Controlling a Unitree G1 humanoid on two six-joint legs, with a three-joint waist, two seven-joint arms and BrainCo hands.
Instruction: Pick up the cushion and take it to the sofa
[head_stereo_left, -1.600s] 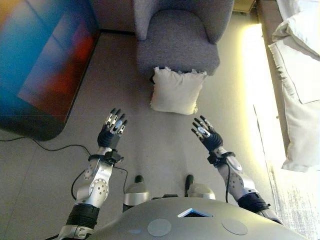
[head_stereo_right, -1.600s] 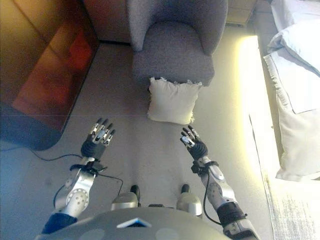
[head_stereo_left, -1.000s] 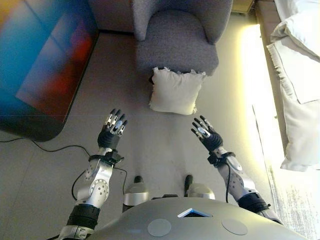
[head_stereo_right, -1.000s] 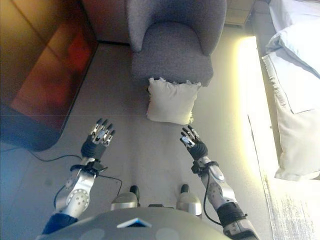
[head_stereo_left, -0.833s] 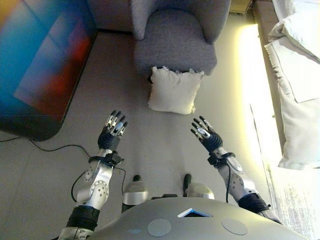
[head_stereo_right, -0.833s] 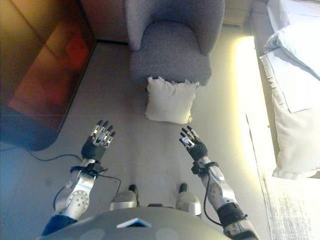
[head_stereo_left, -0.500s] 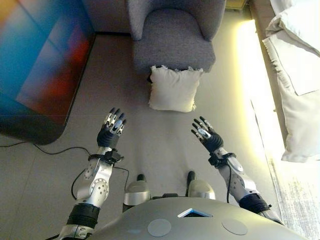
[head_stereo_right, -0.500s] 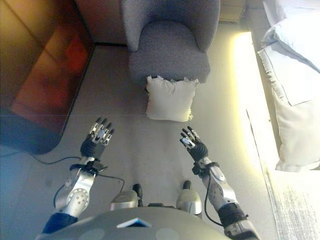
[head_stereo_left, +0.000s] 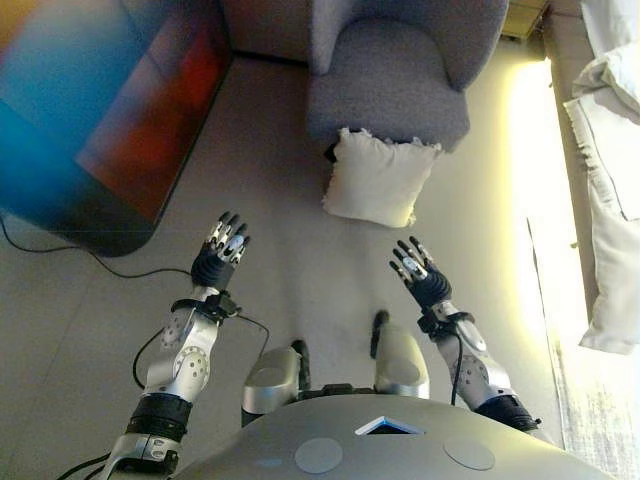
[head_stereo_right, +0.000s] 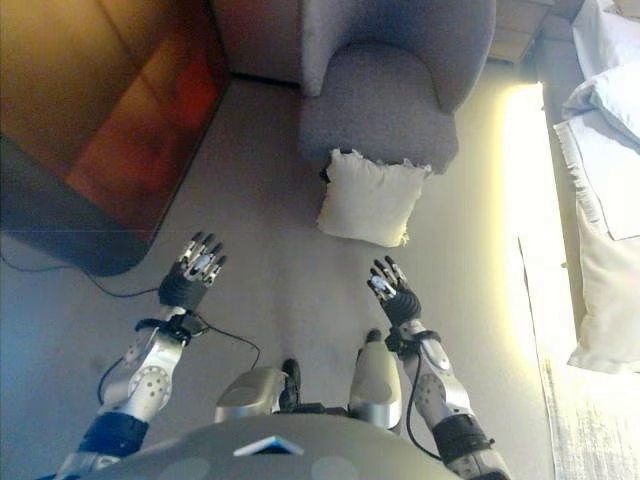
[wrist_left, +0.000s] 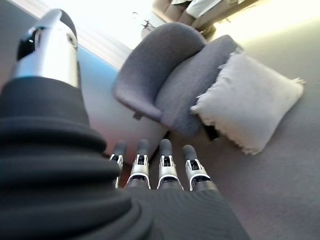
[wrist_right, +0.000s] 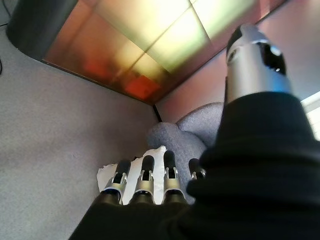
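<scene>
A cream-white cushion (head_stereo_left: 375, 179) with frayed edges is lying on the grey carpeted floor (head_stereo_left: 270, 240), its far edge leaning against the front of a grey upholstered armchair (head_stereo_left: 392, 80), which is the nearest thing to a sofa in sight; the seat of the armchair is carrying nothing. To the robot's left a large dark cabinet (head_stereo_left: 95, 110) with a glossy face is standing on the floor, and along the robot's right side white bedding (head_stereo_left: 612, 200) is hanging down beside a bright strip of light on the floor. The robot is holding both arms out in front of itself, raised above the floor and short of the cushion. The left hand (head_stereo_left: 222, 252) is hovering well apart from the cushion, off toward the cabinet side, with its fingers (wrist_left: 164, 170) stretched straight and slightly spread, gripping nothing. The right hand (head_stereo_left: 417, 274) is hovering near the cushion's near right corner but is not touching it; its fingers (wrist_right: 145, 181) are likewise extended straight in a row and are empty, with the thumb standing apart. In both wrist views the cushion is showing beyond the fingertips, clear of them, resting against the armchair's base. Neither hand is in contact with the cushion or the armchair.
</scene>
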